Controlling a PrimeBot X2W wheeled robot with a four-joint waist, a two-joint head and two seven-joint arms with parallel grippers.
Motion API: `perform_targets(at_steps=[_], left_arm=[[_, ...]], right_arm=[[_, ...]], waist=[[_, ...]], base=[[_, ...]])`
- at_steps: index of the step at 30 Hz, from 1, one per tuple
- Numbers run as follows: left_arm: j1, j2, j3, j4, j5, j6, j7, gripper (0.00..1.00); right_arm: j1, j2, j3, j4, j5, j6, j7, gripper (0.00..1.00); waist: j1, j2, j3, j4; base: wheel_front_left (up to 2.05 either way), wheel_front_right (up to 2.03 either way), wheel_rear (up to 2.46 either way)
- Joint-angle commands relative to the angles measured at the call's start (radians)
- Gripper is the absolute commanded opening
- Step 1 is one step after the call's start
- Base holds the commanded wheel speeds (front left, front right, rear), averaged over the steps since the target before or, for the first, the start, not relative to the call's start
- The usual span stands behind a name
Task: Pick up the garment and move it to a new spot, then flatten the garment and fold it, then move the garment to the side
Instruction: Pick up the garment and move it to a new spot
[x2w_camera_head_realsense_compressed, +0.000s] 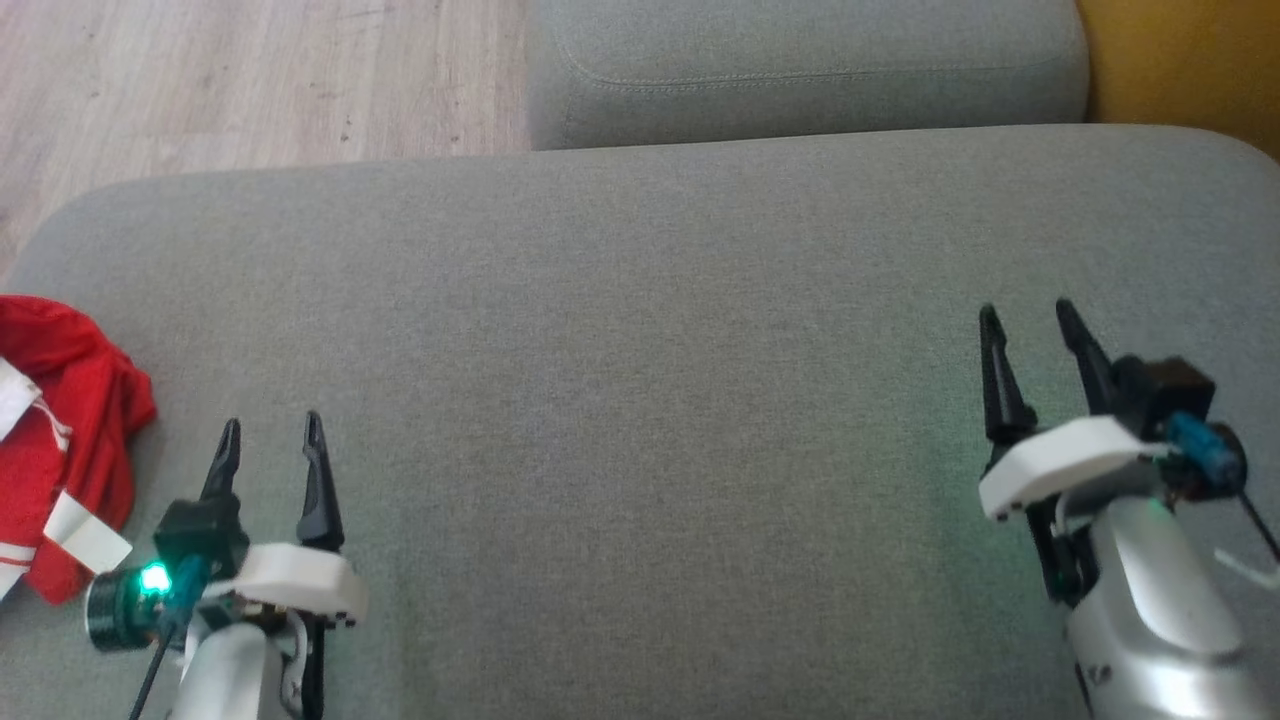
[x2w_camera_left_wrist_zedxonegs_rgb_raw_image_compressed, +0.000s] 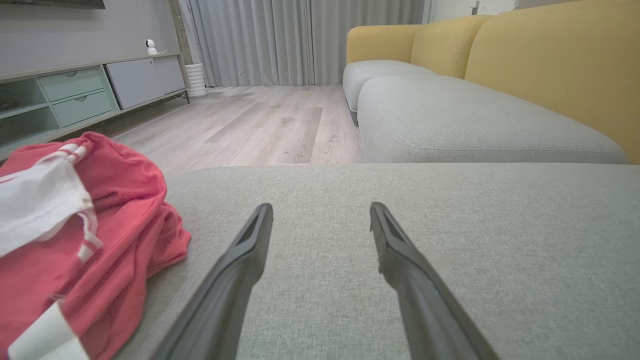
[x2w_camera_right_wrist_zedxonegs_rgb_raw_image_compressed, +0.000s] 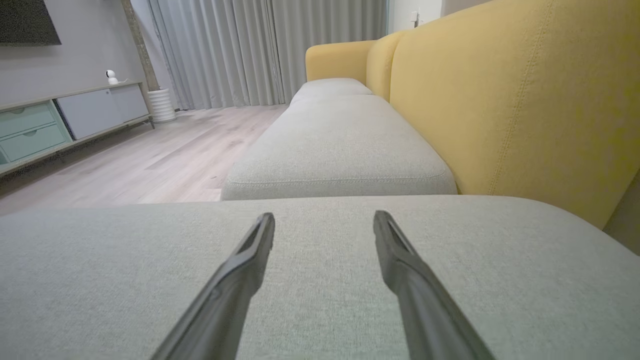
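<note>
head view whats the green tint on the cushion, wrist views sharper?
Head view: soft; a green lamp glows behind the left pincer, and a faint green cast tints the cushion near the right pincer. Wrist views: sharper, fingers blurring toward the bottom edge.

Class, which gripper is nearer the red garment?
Left. The left gripper hovers just right of the garment, apart from it; the right gripper is far across the cushion.
</note>
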Motion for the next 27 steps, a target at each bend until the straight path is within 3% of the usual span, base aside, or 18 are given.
perform_targets(at_steps=[1, 21, 27], left_arm=[[-0.015, 0.014, 0.039, -0.039, -0.007, 0.0, -0.012, 1.0], [0.069, -0.014, 0.096, -0.122, 0.012, -0.012, -0.012, 1.0], [0.066, -0.031, 0.098, -0.132, 0.017, -0.016, -0.012, 1.0]], right_arm=[[-0.002, 0.003, 0.021, -0.044, 0.0, -0.001, -0.014, 1.0], [0.102, 0.011, 0.015, -0.127, 0.02, -0.001, -0.014, 1.0], [0.106, 0.008, 0.022, -0.134, 0.027, -0.001, -0.014, 1.0]], waist=[[0.0, 0.0, -0.001, 0.001], [0.0, 0.0, 0.0, 0.002], [0.0, 0.0, 0.016, 0.078]], base=[[0.0, 0.0, 0.0], [0.0, 0.0, 0.0], [0.0, 0.0, 0.0]])
